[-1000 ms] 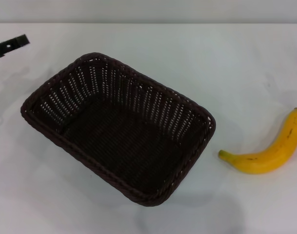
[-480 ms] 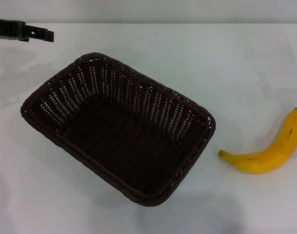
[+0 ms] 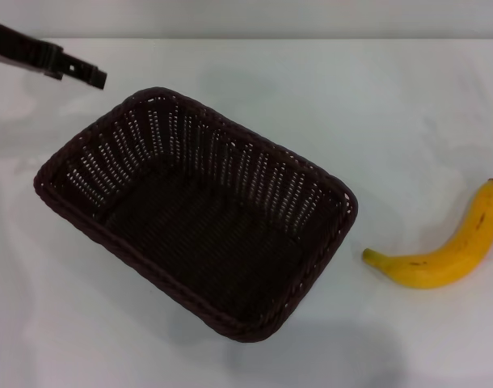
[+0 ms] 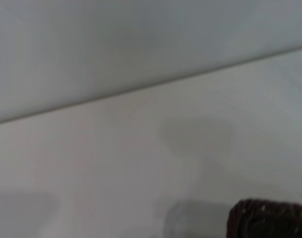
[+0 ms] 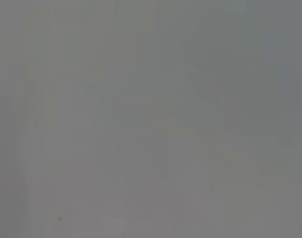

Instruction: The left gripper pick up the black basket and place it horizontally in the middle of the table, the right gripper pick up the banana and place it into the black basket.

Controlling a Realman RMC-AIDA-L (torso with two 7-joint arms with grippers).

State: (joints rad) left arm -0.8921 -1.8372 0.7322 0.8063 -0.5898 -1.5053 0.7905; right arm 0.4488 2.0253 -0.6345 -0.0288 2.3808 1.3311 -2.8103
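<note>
The black basket [image 3: 198, 212] sits empty on the white table [image 3: 408, 105], turned at a slant, left of centre in the head view. A corner of its rim also shows in the left wrist view [image 4: 270, 218]. The banana [image 3: 448, 242] lies on the table to the basket's right, apart from it. My left gripper [image 3: 89, 76] reaches in from the far left, above the table just beyond the basket's far left corner, not touching it. My right gripper is out of view.
The table's far edge meets a pale wall [image 3: 246, 16] at the back. The right wrist view shows only a plain grey surface [image 5: 151, 119].
My left gripper has moved right and toward the basket's far left corner. The basket and the banana have not moved.
</note>
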